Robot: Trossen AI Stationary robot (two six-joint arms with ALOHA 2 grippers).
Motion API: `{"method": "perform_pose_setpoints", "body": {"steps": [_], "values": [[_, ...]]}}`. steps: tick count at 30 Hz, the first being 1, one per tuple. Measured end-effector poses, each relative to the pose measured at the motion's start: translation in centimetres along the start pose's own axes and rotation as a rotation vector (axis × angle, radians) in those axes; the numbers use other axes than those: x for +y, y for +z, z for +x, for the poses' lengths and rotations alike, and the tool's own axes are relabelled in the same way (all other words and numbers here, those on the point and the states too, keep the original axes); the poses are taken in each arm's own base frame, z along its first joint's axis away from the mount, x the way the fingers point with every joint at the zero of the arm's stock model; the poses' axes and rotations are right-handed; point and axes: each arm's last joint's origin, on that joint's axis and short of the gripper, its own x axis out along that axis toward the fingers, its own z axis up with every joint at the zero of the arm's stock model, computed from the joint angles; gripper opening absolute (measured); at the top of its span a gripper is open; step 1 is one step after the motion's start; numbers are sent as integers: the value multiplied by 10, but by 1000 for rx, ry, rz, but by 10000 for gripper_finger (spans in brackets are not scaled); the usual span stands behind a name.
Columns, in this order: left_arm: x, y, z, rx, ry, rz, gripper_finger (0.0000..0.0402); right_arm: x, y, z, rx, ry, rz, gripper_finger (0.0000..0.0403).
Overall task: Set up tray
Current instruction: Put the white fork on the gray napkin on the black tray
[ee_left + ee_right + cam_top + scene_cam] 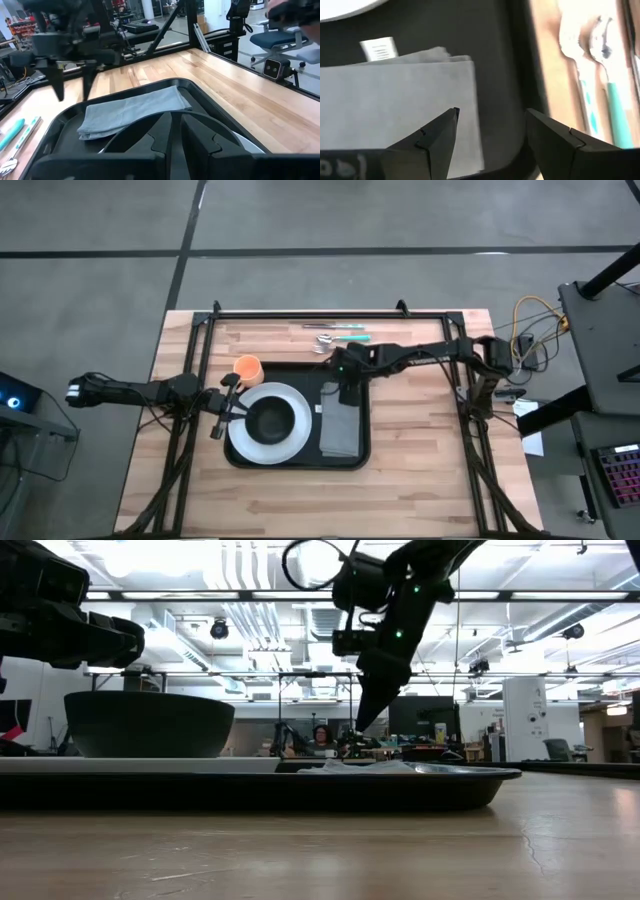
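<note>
Black tray [345, 461] mid-counter, long axis running left to right across the wooden counter [420, 490].

Smooth and low-rimmed with rounded corners, the tray carries a round white plate [290, 442], a dark bowl [268, 420] and a folded grey cloth [338, 430] (tag showing). The right hand [490, 132] hovers fingers apart over the cloth's end; the left hand [225, 406], fingers together, sits at the plate's edge. An orange cup [247, 367] and teal-handled cutlery [340, 337] lie beyond the tray.

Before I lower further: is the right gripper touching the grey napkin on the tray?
Apart. The left wrist view shows the right gripper open, its tips hanging clear above the napkin and tray.
</note>
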Motion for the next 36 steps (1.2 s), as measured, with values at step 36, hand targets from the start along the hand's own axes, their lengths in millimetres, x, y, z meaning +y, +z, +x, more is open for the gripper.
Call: {"method": "perform_pose_setpoints", "body": {"steps": [36], "values": [[0,0,0,1,0,0,22,-135,-22,24,-22,68,-25,219]]}}
